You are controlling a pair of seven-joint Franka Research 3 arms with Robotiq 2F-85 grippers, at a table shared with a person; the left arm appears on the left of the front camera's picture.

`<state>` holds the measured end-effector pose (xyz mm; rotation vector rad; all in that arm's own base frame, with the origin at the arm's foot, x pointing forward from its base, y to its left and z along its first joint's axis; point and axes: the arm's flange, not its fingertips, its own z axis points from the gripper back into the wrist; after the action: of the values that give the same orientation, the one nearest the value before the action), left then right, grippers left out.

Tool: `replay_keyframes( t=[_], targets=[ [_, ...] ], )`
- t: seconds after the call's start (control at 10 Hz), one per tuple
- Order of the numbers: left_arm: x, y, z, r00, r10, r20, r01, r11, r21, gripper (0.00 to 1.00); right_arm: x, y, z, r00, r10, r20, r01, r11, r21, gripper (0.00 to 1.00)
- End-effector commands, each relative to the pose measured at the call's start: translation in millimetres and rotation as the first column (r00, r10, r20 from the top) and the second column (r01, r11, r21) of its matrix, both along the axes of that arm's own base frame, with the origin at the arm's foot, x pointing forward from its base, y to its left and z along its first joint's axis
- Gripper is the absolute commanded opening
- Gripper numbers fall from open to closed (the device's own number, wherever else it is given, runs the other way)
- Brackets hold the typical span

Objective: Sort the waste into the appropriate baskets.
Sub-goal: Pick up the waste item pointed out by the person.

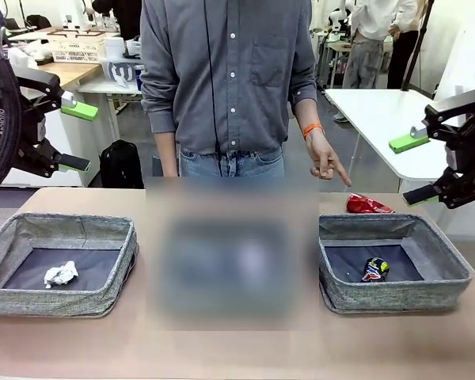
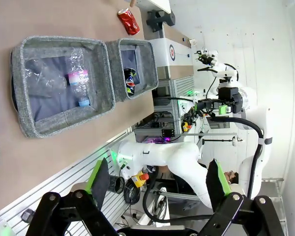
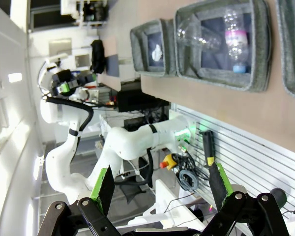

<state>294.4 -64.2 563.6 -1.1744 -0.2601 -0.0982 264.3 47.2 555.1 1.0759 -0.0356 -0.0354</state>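
Three grey woven baskets sit in a row on the table: the left basket [image 1: 59, 265] holds one crumpled white tissue [image 1: 61, 274], the middle basket [image 2: 61, 83] holds one clear plastic cup [image 2: 42, 78] and one clear water bottle [image 2: 77, 78] with a pinkish label whose print is too small to read, and the right basket [image 1: 392, 265] holds one dark drink can [image 1: 375, 269]. One crushed red can [image 1: 368, 205] lies on the table just behind the right basket. The person's hand [image 1: 326, 162] points down towards it. The left gripper [image 1: 77, 136] and right gripper [image 1: 416, 169] hang above the table's sides, fingers spread wide, holding nothing.
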Motion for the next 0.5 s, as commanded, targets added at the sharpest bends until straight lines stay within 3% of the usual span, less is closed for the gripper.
replay_keyframes(
  t=[0.0,0.2,0.3,0.4],
  targets=[
    [0.1,-1.9,0.1,1.000,-0.004,0.014,0.005,1.000,-0.019,1.00,0.3,0.5,0.3,1.000,0.007,0.009,-0.007,1.000,0.016,1.00],
    [0.1,-1.9,0.1,1.000,-0.004,0.014,0.005,1.000,-0.019,1.00,0.0,0.0,0.0,1.000,0.000,0.000,0.000,1.000,0.000,1.00],
    [0.1,-1.9,0.1,1.000,-0.004,0.014,0.005,1.000,-0.019,1.00,7.4,5.0,-4.2,0.990,0.038,0.136,0.038,0.857,-0.514,1.00],
    [0.1,-1.9,0.1,1.000,-0.004,0.014,0.005,1.000,-0.019,1.00,14.4,8.7,-4.8,0.954,0.208,0.215,0.063,0.562,-0.825,1.00]
  ],
)
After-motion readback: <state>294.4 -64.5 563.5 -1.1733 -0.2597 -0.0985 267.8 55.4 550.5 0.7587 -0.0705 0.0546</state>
